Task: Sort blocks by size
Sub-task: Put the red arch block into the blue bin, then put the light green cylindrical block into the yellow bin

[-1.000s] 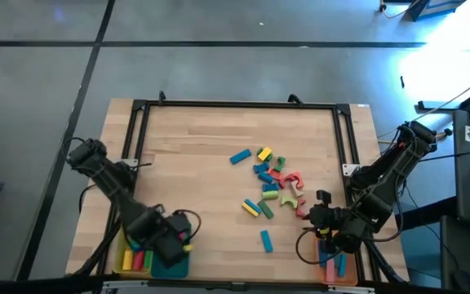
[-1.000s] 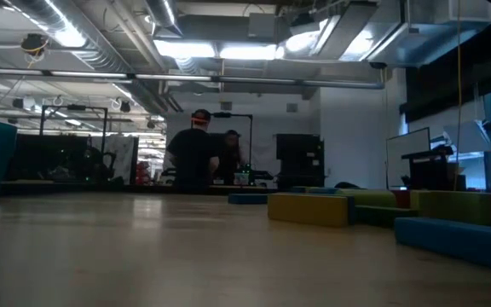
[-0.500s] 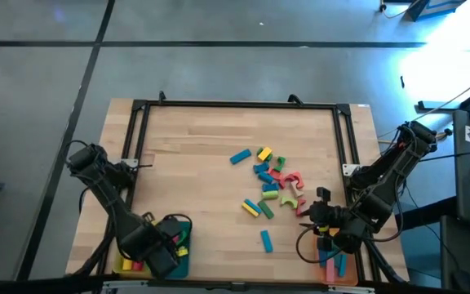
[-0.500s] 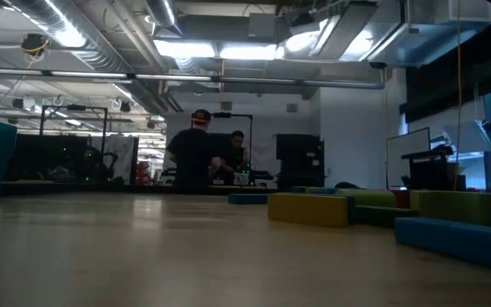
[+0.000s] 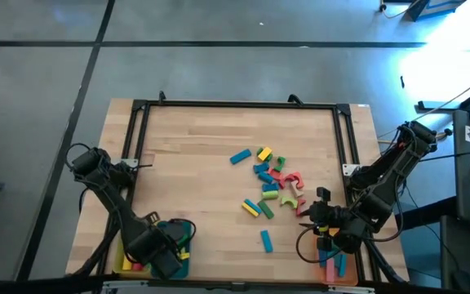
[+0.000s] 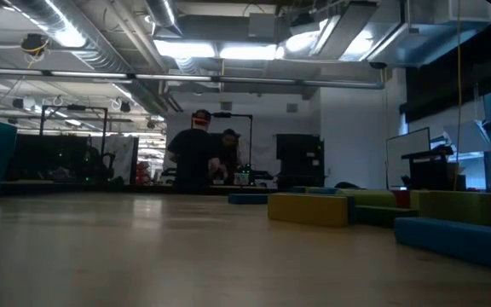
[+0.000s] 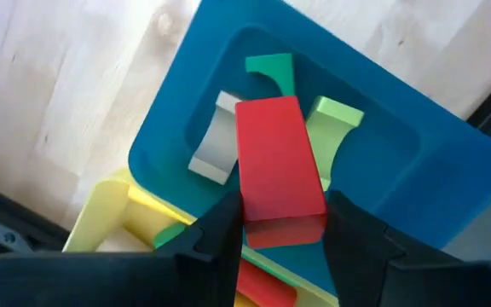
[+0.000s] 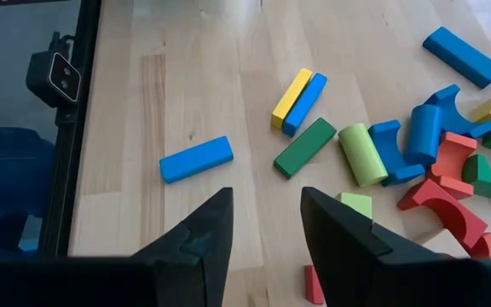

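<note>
Left claw (image 7: 281, 234), closed on a red block (image 7: 278, 170), hangs above the teal tray (image 7: 450, 162), which already holds green arches. Right claw (image 8: 267, 223), parted and empty, hovers near that tray's opposite bench corner. Most blocks (image 5: 272, 186) lie unsorted mid-bench (image 5: 194, 155); sorting appears well short of complete.

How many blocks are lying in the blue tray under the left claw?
3: a dark green arch, a light green arch and a pale arch, side by side. The red block in the left claw may hide more.
</note>
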Robot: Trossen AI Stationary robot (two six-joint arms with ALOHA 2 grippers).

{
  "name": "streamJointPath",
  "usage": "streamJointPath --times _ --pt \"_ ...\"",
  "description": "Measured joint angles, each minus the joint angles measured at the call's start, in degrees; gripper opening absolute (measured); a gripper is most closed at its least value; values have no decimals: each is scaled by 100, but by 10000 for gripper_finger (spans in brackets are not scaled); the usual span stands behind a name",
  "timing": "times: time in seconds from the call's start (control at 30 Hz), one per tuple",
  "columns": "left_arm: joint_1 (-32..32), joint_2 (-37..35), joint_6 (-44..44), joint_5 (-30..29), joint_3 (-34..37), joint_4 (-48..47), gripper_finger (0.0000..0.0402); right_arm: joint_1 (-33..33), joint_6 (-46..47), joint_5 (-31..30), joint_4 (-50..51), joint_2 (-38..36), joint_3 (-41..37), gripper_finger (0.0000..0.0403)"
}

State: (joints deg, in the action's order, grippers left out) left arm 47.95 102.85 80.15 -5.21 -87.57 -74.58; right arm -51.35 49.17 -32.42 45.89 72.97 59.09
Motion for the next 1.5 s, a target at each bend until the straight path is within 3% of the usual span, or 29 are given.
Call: streamJointPath --times 0.47,0.83,1.2,1.5 --pt "-9 0 856 92 145 -397 125 0 4 2 -276 0 0 143" --pt "-52 0 -70 174 304 -387 128 0 -11 4 -275 0 0 143" --pt "-438 0 -604 461 304 -398 206 10 -15 -6 -229 5 0 143" --pt "-857 -104 -1648 271 284 -429 210 911 -325 302 -107 309 0 143"
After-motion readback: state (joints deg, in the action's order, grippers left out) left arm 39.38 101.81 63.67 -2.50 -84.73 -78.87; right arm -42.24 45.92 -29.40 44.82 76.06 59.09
